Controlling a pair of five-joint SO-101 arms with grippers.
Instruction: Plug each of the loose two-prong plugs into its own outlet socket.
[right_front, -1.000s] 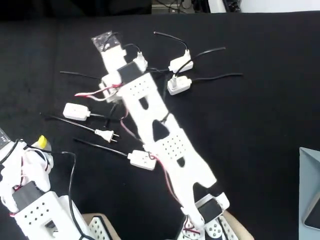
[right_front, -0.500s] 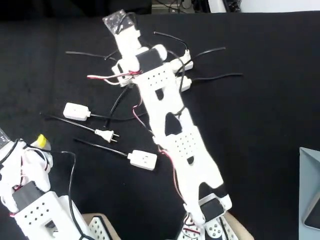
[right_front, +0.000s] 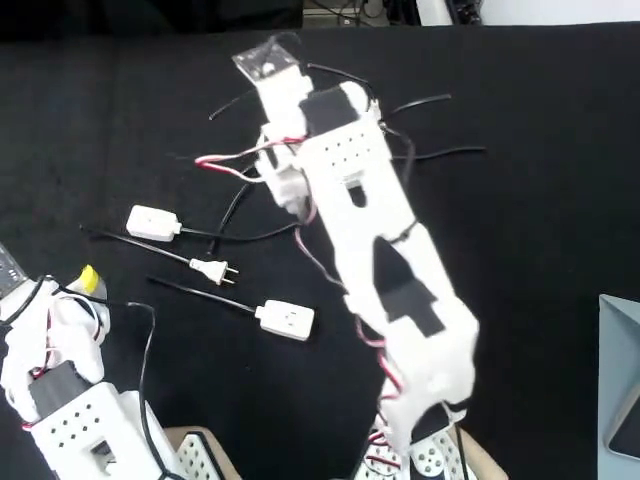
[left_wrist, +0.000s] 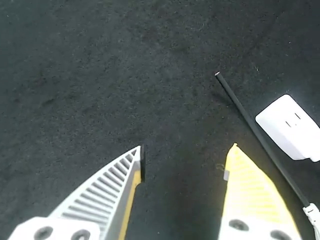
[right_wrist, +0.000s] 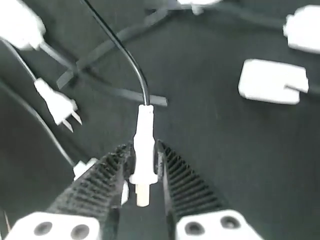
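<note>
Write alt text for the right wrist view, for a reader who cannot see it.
The right gripper is shut on a white plug, whose black cord arches away over the black table. To one side lies a loose two-prong plug, and a white outlet socket lies farther off.

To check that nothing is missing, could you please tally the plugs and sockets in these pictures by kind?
Sockets: 4
Plugs: 2, a loose plug and a held plug
Total: 6
A cropped white piece at the frame edge is left uncounted.
</note>
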